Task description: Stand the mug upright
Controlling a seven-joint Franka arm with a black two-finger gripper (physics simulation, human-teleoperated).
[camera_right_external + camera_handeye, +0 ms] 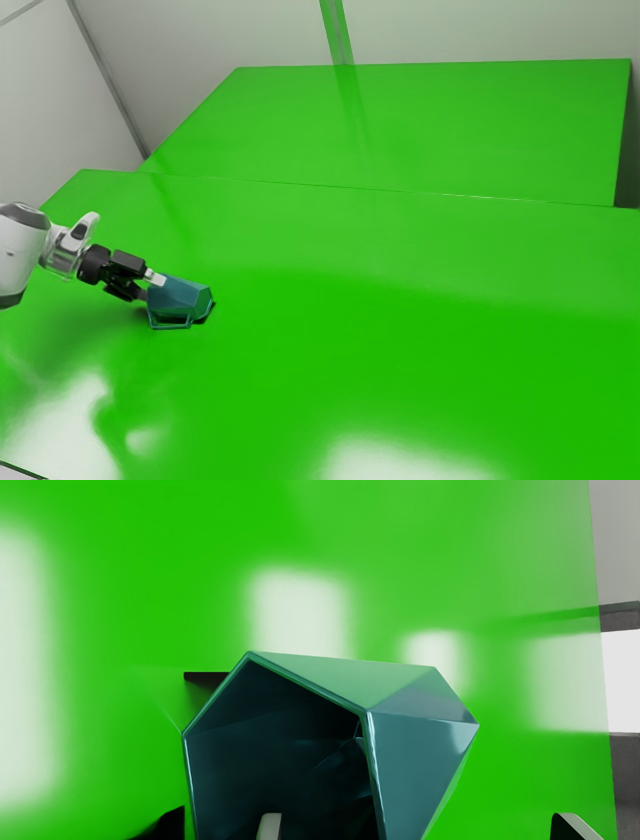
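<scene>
Nearest the arm [22, 250], the black gripper [150, 288] stands spread, one finger [270, 828] at the mug's open mouth, the other well outside its wall, neither pinching it. The mug [180, 296] lies on its side on the near table [400, 350], between three and four o'clock of the gripper in the exterior view, mouth toward the gripper, handle [170, 327] at its six o'clock. Probable faults: closing off-centre could shove or roll the mug instead of gripping it; a hold on one slanted wall could let it pivot and slip; during turning, the handle could catch the tabletop and tip the mug back. Count, near to far: one arm, one gripper, two fingers, one mug, one visible handle, one near table, and one farther green surface [420, 130] toward one o'clock.
</scene>
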